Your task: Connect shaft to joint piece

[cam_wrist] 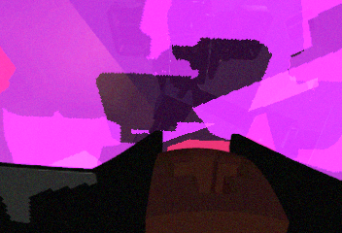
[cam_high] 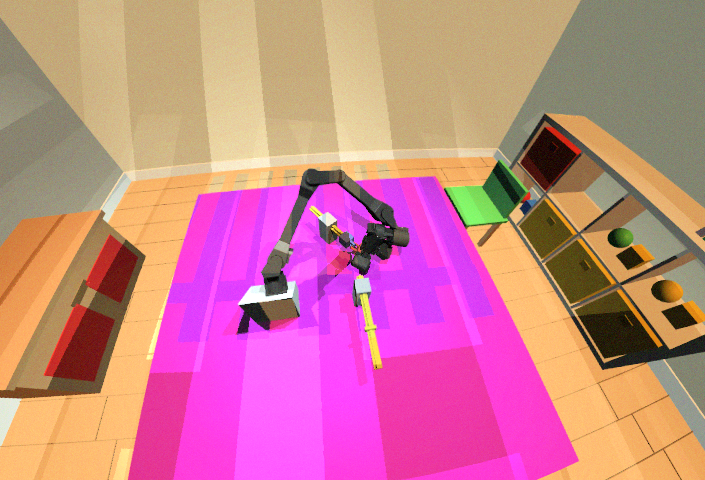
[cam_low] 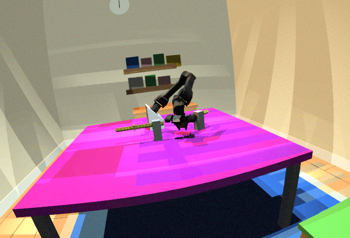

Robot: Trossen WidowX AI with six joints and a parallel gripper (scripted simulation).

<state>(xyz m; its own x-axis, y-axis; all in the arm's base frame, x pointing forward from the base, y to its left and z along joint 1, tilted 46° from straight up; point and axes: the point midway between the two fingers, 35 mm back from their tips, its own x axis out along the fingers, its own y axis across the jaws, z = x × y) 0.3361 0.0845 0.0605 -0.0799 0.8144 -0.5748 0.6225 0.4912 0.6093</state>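
Note:
The first shaft (cam_high: 315, 211) (cam_low: 206, 111) is yellow and passes through a grey block (cam_high: 327, 227) (cam_low: 199, 120). At its inner end is the reddish-brown joint piece (cam_high: 357, 249) (cam_wrist: 215, 194), largely hidden by the gripper in the top and exterior views. My gripper (cam_high: 357, 251) (cam_low: 182, 127) (cam_wrist: 196, 139) is shut on the joint piece, with black fingers on both sides of it in the wrist view. The second shaft (cam_high: 373, 348) (cam_low: 124, 128), yellow with a collar, lies through its own grey block (cam_high: 362, 287) (cam_low: 156, 132). Its inner end is short of the gripper. The joint's opening direction cannot be made out.
The arm's white base block (cam_high: 276, 302) (cam_low: 154, 119) stands left of the shafts in the top view. The arm arches over the far side of the magenta table (cam_high: 279, 413) (cam_low: 96, 179). A green chair (cam_high: 474, 203) and a shelf unit stand beyond the table's right edge.

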